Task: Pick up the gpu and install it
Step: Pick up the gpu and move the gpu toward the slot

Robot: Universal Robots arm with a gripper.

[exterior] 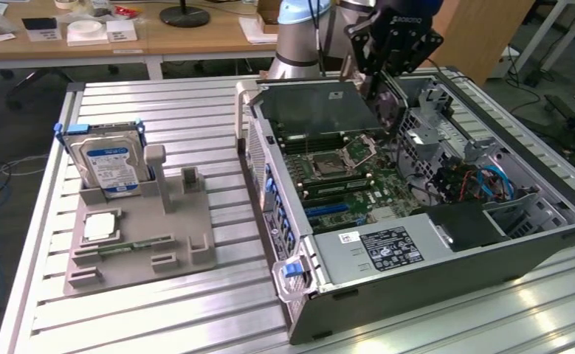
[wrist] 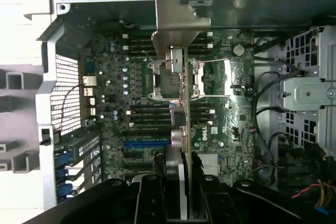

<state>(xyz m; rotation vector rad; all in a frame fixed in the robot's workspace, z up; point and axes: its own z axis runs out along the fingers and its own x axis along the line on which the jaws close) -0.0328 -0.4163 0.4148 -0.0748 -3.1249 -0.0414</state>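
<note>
My gripper (exterior: 374, 82) hangs over the open computer case (exterior: 297, 243), shut on the gpu (exterior: 312, 107). I hold the card flat-side out above the motherboard (exterior: 351, 177), with its silver end bracket (exterior: 245, 110) toward the exterior view's left. In the wrist view the gpu (wrist: 187, 119) shows edge-on: a thin green line runs from my fingers (wrist: 157, 192) out to the bent silver bracket (wrist: 176, 17). Below it lie the processor socket (wrist: 168, 80) and a blue slot (wrist: 147, 144). My gripper (wrist: 181, 184) clamps the card's near end.
A grey holder block (exterior: 139, 236) stands at the exterior view's left with a silver hard drive (exterior: 110, 158) upright in it and a processor chip (exterior: 100, 225). Inside the case are the power supply (exterior: 396, 247), a drive cage (wrist: 307, 90) and loose cables (exterior: 484, 181).
</note>
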